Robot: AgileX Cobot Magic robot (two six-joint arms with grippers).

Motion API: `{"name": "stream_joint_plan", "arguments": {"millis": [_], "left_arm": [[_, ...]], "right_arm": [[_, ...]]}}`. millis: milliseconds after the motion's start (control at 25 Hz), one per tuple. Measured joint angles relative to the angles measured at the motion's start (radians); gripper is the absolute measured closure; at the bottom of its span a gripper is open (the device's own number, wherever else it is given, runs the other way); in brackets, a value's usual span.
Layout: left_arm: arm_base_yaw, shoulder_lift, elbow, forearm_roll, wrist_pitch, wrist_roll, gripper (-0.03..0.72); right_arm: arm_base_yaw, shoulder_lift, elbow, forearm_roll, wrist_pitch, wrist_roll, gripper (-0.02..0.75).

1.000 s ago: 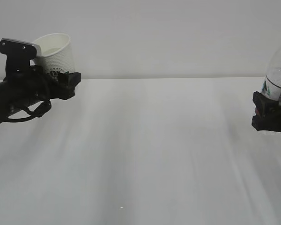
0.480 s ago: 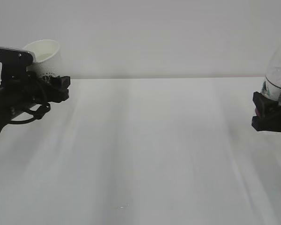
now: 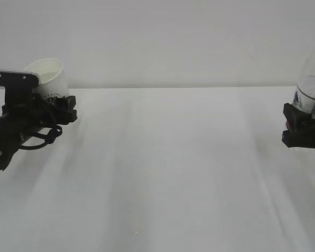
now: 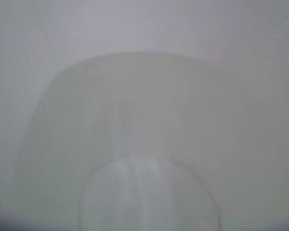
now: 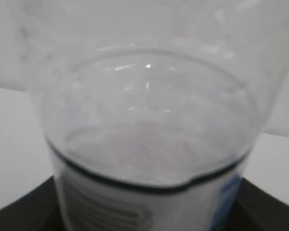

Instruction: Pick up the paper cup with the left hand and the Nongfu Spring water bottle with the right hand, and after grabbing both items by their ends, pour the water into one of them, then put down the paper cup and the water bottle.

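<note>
As the cup (image 3: 46, 77) is held tilted in the left gripper (image 3: 63, 107) and the bottle (image 3: 311, 86) clamped far right by the right gripper (image 3: 300, 126), water could be slopped at set-down.

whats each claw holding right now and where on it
Left claw grips the paper cup at its lower end. Right claw grips the water bottle around its lower body.

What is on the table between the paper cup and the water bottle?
Nothing: in the exterior view the white table is bare between the paper cup at far left and the water bottle at far right.
</note>
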Motion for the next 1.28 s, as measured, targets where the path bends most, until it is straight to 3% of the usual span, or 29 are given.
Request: {"name": "stream_joint_plan", "arguments": {"millis": [1280], "left_arm": [[0.014,0.126,-0.002,-0.018,-0.105,0.0,0.157]], "right_arm": [[0.0,0.008,0.0,-0.016,0.0,-0.004,0.26]]}}
